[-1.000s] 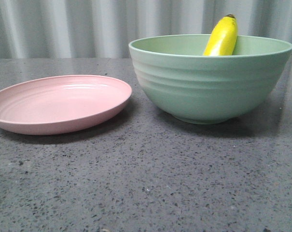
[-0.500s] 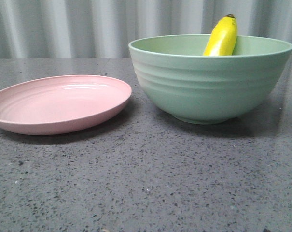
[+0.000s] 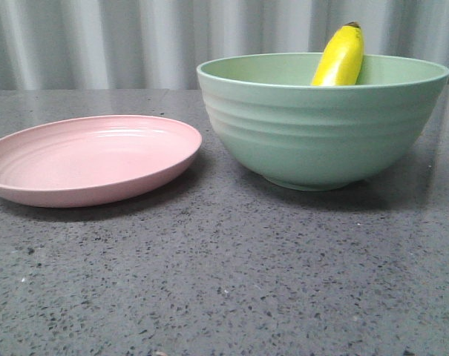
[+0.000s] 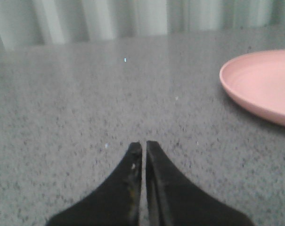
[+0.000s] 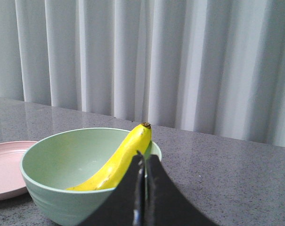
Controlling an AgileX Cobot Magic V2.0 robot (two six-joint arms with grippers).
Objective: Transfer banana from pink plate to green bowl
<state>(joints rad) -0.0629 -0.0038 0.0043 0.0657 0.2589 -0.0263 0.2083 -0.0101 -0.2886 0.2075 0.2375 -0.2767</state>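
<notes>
- The banana [image 3: 341,56] is inside the green bowl [image 3: 320,126]. It leans on the bowl's far wall, and its dark tip sticks up over the rim.
- The pink plate [image 3: 90,159] has nothing on it. It sits just beside the bowl, on the left in the front view, with a small gap between them.
- Both sit on a dark gray speckled counter [image 3: 224,274]. A pale curtain [image 3: 98,41] with long folds hangs behind it.
- From the front, the bowl's wall hides the lower part of the banana. The bowl's right side almost reaches the picture's edge.
- The left tool [image 4: 143,147] is clenched with nothing in it, low over bare counter, apart from the plate.
- The right tool [image 5: 143,159] is clenched and holds nothing, on the near side of the bowl.
- The front of the counter is wide and open.
</notes>
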